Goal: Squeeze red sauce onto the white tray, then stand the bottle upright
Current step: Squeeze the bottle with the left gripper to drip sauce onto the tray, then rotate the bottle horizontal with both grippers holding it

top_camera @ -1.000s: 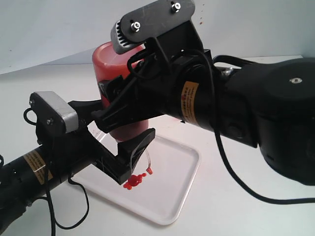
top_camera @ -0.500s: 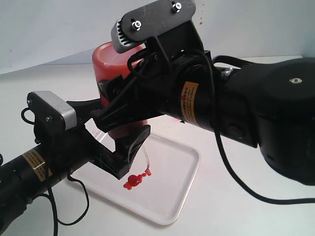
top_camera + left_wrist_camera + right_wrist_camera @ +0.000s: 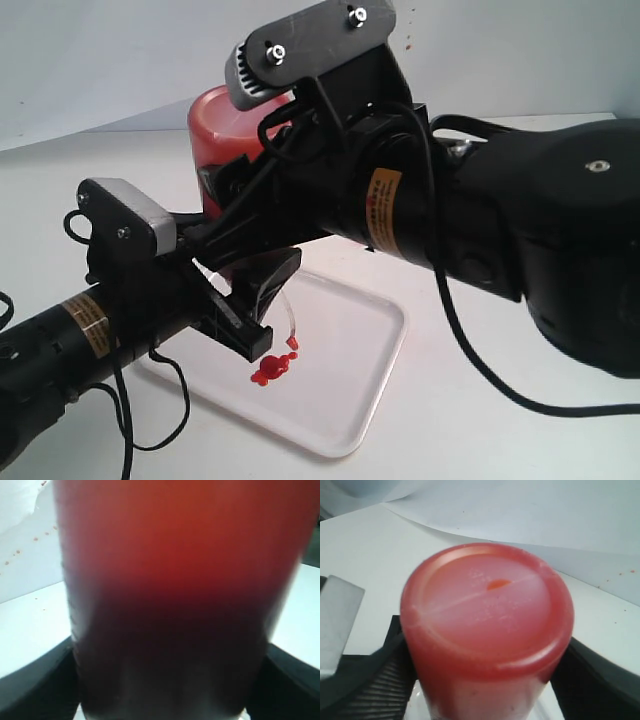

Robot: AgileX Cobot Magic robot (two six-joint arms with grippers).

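Observation:
The bottle [image 3: 222, 122] hangs upside down over the white tray [image 3: 372, 368], its flat base up [image 3: 487, 605]. My right gripper [image 3: 228, 212] is shut on its body, black fingers [image 3: 362, 685] pressing both sides. Lower down, my left gripper [image 3: 255, 305] is shut on the same bottle, which fills the left wrist view [image 3: 175, 580]. The nozzle is hidden behind the left fingers [image 3: 265, 272]. The thin tether with its small red tip cap [image 3: 293, 347] dangles just above the tray. A glossy blob of red sauce [image 3: 268, 372] lies on the tray below.
The tray rests on a white table [image 3: 520, 440]. The bulky right arm [image 3: 520, 230] fills the right side of the exterior view. The left arm's cable [image 3: 160, 410] loops beside the tray's near corner.
My left gripper has closed on the bottle. The tip cap has lifted slightly off the sauce blob. The right gripper and the bottle's base have stayed put.

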